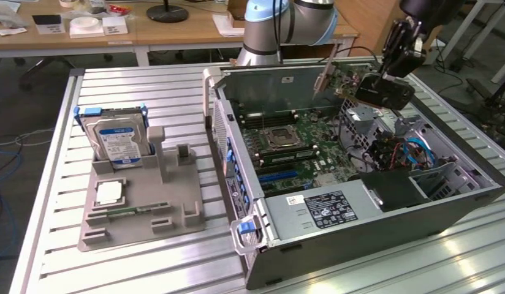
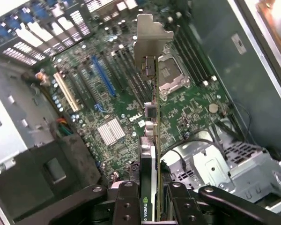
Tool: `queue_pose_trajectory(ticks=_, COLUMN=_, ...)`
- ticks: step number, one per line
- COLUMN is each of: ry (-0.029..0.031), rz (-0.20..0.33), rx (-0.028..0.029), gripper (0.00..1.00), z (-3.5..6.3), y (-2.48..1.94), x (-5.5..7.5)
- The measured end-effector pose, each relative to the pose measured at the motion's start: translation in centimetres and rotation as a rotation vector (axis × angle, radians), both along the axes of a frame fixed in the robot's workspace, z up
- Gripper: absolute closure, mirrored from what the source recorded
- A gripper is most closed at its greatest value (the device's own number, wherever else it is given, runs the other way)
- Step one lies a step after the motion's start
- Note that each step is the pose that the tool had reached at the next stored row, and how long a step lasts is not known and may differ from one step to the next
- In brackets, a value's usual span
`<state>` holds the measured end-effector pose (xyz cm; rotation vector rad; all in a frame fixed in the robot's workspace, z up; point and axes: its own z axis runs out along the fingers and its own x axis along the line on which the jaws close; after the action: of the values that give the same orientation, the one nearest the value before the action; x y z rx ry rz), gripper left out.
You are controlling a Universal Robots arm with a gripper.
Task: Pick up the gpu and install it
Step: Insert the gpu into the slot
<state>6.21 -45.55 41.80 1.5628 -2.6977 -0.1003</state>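
Exterior view gives you a slatted metal table [image 1: 138, 86] with an open case [image 1: 359, 233] lying on its side, its motherboard [image 1: 293, 147] facing up. Toward that view's left, a grey fixture [image 1: 138, 214] sits on the slats just beside the case, with a hard drive [image 1: 113, 144] standing upright in its rear slot. Behind the table you have the arm [image 1: 273, 30] and a wooden desk [image 1: 154, 33] scattered with small items. Cables [image 1: 3, 159] trail over the grey floor [image 1: 24, 92] at the view's left edge. Your gripper [image 1: 391, 76] is clamped on the gpu [image 1: 350, 82], holding it tilted in the air above the far corner of the case, clear of the board. On the wrist view the gpu [image 2: 152, 140] runs edge-on out from between the gripper's [image 2: 150, 190] fingers [image 2: 126, 201], its pale bracket at the far end, hanging over the motherboard [image 2: 112, 117] and touching no slot.
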Motion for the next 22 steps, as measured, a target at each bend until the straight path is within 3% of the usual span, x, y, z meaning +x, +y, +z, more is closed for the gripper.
queue_pose_trajectory(ticks=22, ry=0.0000, rz=0.401, rx=-0.0026, gripper=0.73, z=-0.03, y=0.00, x=0.00)
